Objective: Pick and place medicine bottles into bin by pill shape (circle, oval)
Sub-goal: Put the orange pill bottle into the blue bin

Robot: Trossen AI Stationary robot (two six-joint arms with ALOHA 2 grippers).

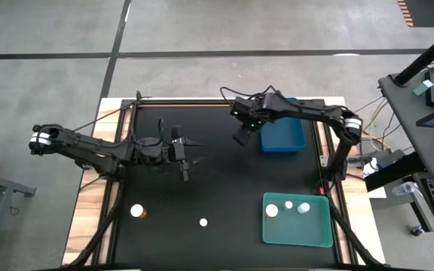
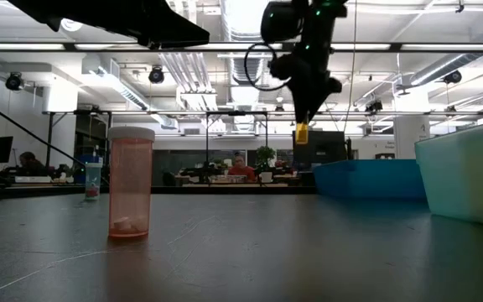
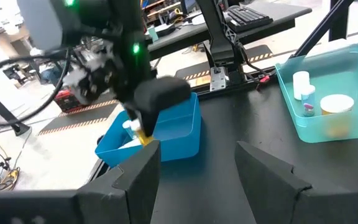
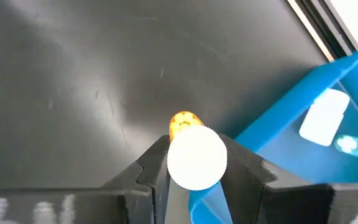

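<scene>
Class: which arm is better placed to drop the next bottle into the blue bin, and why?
Right. Its claw already grips a white-capped amber bottle just beside the blue plastic bin. The left claw is open and empty, mid-table.

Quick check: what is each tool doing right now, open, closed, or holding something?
Left tool: open, empty, above the mat's middle.
Right tool: closed on a white-capped orange bottle, beside the blue bin.

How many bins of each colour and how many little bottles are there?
Blue bin: 1
Green bin: 1
Bottles: 8 (3 in green bin, 2 in blue bin, 2 on the table, 1 in the right gripper)
Total: 10
</scene>
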